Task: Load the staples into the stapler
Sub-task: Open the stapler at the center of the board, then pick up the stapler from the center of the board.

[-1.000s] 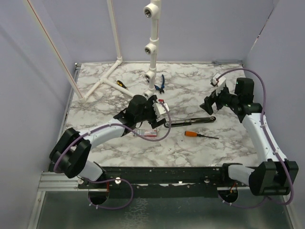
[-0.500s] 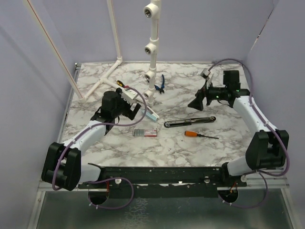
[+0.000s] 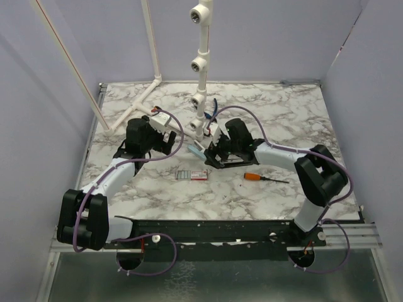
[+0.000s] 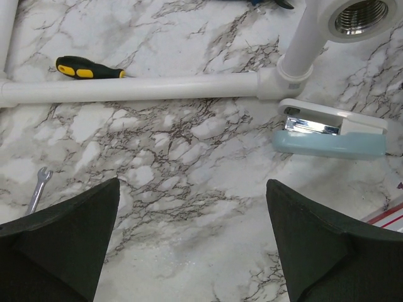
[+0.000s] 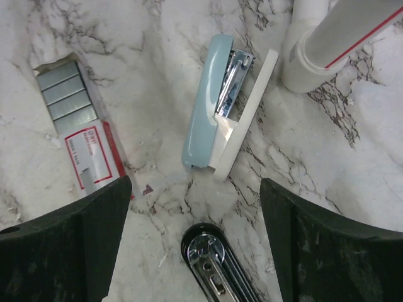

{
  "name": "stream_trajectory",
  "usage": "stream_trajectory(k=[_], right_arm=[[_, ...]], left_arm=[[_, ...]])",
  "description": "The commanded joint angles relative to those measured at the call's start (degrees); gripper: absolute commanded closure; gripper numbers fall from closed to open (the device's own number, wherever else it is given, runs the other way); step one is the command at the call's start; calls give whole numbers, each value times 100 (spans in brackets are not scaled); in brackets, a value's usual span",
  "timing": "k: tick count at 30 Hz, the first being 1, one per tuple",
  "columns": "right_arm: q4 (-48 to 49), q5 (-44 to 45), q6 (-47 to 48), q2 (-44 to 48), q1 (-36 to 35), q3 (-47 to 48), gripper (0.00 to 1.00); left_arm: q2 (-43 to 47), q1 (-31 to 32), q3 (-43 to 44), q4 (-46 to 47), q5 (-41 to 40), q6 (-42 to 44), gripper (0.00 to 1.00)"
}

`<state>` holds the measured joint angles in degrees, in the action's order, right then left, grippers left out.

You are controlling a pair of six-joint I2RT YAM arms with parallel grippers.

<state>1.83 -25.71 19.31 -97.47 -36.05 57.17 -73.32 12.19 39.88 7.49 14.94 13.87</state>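
Note:
A tool (image 5: 217, 267), slim and black with a shiny metal channel, lies flat on the marble. Its rounded end sits between the fingers of my right gripper (image 5: 195, 242), which is open and hovers over it without touching. In the top view that gripper (image 3: 214, 158) covers the black tool's (image 3: 238, 163) left end. The staples (image 5: 72, 119), silvery strips sliding out of a white box with red marking, lie just left of it, also in the top view (image 3: 192, 175). My left gripper (image 4: 192, 245) is open over bare marble, further left (image 3: 162, 145).
The open stapler, pale teal and white, lies beside the foot of the white pipe stand (image 3: 201, 63). An orange-handled screwdriver (image 3: 255, 177) lies to the right. A yellow-black screwdriver (image 4: 88, 68), a small wrench (image 4: 38, 189) and blue pliers (image 3: 213, 110) lie farther back.
My right arm has swung from the far right side of the table to the middle, over the black tool's left end. My left gripper has drawn back and left, away from the staples.

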Motion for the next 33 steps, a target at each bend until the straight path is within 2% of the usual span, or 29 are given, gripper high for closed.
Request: stream_trajectory(k=[1,13,25,28,33], right_arm=[[991,765,-555,-552,-109,240,15],[1559,696,-1411,-1314,-148,335,29],[2140,816,-1781,-1434,-218,-259,47],[2210,813,-1765,-1380,-225,-355,54],[2218,760,-1435,-1029,-214,-513,75]], left_arm=[[136,-93,-2,-10,-102,-94,1],[176,-120,-90,161,-36,-101,1],[220,-121,-108,193,66,-104,1],[217,-122,-113,196,79,-65,1],[219,-120,-119,193,289,80,1]])
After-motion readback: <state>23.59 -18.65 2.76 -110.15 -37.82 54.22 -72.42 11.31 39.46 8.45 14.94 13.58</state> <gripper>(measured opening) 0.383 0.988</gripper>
